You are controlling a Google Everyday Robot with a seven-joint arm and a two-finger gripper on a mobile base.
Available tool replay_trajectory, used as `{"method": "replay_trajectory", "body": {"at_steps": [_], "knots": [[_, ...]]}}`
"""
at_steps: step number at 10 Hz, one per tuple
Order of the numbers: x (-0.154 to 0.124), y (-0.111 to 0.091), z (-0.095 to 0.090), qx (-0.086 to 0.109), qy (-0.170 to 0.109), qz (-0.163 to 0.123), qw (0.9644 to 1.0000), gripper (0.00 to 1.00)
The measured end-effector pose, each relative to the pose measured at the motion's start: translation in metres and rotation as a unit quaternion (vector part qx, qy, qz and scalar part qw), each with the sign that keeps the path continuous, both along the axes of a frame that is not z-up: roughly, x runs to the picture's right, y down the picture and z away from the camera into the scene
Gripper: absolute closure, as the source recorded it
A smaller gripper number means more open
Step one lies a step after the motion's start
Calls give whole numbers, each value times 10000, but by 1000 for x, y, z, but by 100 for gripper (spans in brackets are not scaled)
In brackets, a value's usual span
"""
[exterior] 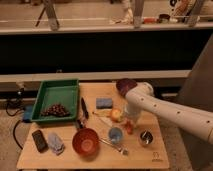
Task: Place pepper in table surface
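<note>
The pepper (129, 128) is slim and red-orange. It lies on the light wooden table surface (65, 160), right of the round yellow-orange fruit (116, 115). My gripper (131, 119) points down directly over the pepper's top end, at the end of the white arm that comes in from the right. The arm's wrist hides where the gripper meets the pepper, so I cannot tell whether it holds it.
A green tray (45, 95) with dark grapes stands at the left. A red-orange bowl (86, 141), blue cup (116, 134), metal cup (145, 137), blue sponge (104, 103), purple bowl (125, 85) and black pen (85, 107) surround the pepper.
</note>
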State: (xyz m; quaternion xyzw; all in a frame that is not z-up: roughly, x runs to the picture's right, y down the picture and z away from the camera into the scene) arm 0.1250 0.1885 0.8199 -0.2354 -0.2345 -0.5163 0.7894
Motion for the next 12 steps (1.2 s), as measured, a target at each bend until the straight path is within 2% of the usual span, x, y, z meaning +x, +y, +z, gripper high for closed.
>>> {"method": "replay_trajectory", "body": {"at_steps": [5,9,12], "knots": [[3,4,24,-244,81,187,9995,20],[8,0,25,-266,32,250,9993,20],[10,0,19,-233,-228,99,9994,20]]}}
